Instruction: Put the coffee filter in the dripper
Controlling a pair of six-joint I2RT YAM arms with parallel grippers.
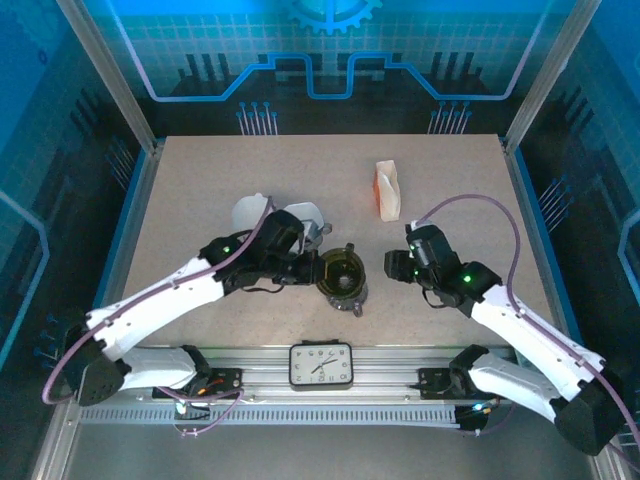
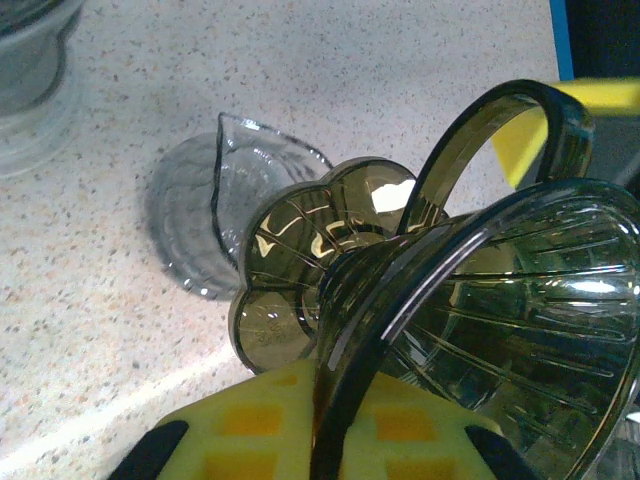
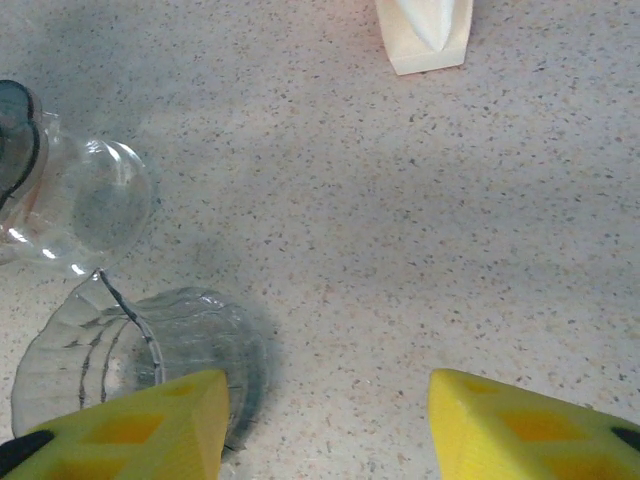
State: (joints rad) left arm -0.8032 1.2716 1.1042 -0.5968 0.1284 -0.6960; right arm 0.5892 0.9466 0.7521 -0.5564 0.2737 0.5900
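Note:
The dripper (image 1: 343,275) is a dark olive see-through cone with a loop handle, held in the air near the table's front middle. In the left wrist view the dripper (image 2: 480,320) shows its rim pinched between my yellow fingers. My left gripper (image 1: 305,262) (image 2: 335,400) is shut on that rim. The coffee filter (image 1: 388,190) is a white folded stack in a pale holder, behind and right of the dripper; it also sits at the top of the right wrist view (image 3: 425,30). My right gripper (image 1: 393,265) (image 3: 330,430) hangs open over bare table, just right of the dripper, holding nothing.
Two clear glass vessels (image 1: 250,212) (image 1: 308,218) sit behind my left gripper. One ribbed clear vessel (image 3: 130,350) lies by my right gripper's left finger, beside another clear vessel (image 3: 90,205). A clock (image 1: 320,365) stands on the front rail. Blue walls enclose the table.

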